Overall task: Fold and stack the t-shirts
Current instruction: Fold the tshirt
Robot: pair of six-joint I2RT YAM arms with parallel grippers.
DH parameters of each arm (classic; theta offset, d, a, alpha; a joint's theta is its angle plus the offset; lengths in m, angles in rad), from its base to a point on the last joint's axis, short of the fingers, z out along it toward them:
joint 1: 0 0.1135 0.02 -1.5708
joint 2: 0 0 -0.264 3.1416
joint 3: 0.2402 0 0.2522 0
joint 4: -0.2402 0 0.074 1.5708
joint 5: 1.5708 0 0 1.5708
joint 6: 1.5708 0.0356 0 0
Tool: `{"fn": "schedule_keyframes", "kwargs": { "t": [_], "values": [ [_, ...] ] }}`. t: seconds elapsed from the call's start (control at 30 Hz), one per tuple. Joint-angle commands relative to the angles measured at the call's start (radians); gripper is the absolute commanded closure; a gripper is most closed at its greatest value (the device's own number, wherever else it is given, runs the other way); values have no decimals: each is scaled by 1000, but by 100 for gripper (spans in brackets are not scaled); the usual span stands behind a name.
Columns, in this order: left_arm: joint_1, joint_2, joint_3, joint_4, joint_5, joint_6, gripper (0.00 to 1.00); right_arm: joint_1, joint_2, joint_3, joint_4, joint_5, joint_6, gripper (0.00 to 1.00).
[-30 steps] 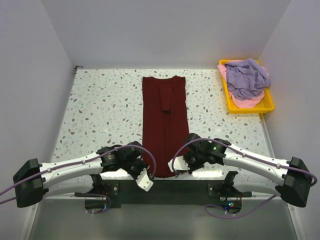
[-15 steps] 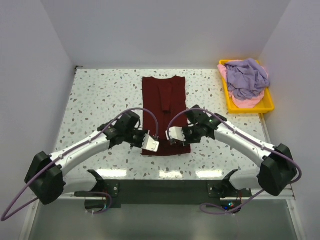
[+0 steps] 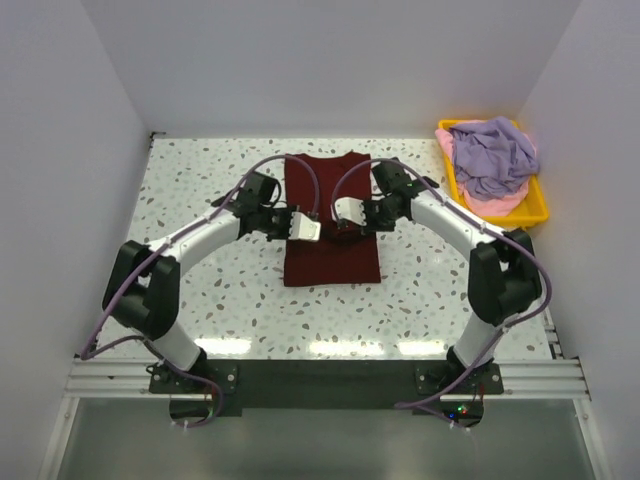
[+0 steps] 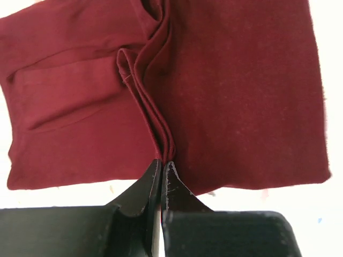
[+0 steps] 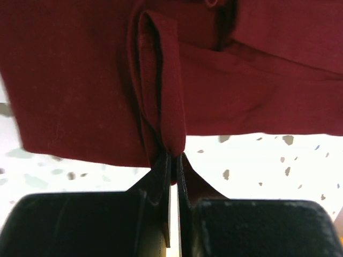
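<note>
Both clamped on the near hem of the maroon t-shirt (image 3: 332, 262), my left gripper (image 4: 162, 167) and right gripper (image 5: 172, 158) now hold it carried far across the worktop (image 3: 200, 200), so the half-fold looks nearly laid.

Speckled white table (image 3: 200, 190). Maroon shirt (image 3: 331, 262) lies at centre, stretching toward 12 o'clock. Yellow tray (image 3: 505, 217) sits at 2 o'clock by the table's edge, well apart from the shirt.
</note>
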Motion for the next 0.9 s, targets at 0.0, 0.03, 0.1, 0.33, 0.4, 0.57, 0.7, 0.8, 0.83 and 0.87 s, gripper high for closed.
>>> {"fn": "schedule_keyframes", "kwargs": {
  "t": [0.0, 0.03, 0.1, 0.33, 0.4, 0.57, 0.7, 0.8, 0.83, 0.87],
  "values": [
    [39, 70, 90, 55, 33, 55, 100, -28, 70, 107, 37, -44, -59, 100],
    [45, 84, 112, 56, 31, 58, 100, -33, 101, 118, 50, -43, -65, 100],
    [59, 124, 126, 70, 23, 66, 100, -42, 127, 141, 62, -37, -71, 100],
    [82, 201, 155, 130, 14, 77, 100, -61, 225, 200, 105, -21, -74, 100],
    [85, 218, 156, 142, -1, 81, 100, -64, 242, 207, 110, -14, -74, 100],
    [87, 249, 164, 211, -30, 60, 97, -65, 268, 224, 106, 11, -68, 100],
    [90, 266, 178, 248, -72, 28, 82, -65, 276, 250, 102, 52, -37, 75],
    [97, 261, 201, 263, -93, -27, 69, -64, 267, 278, 116, 103, 15, 46],
    [101, 256, 210, 262, -98, -51, 66, -67, 248, 287, 104, 109, 36, 45],
    [114, 235, 218, 260, -99, -77, 64, -71, 236, 301, 91, 112, 47, 41]
  ]
}}
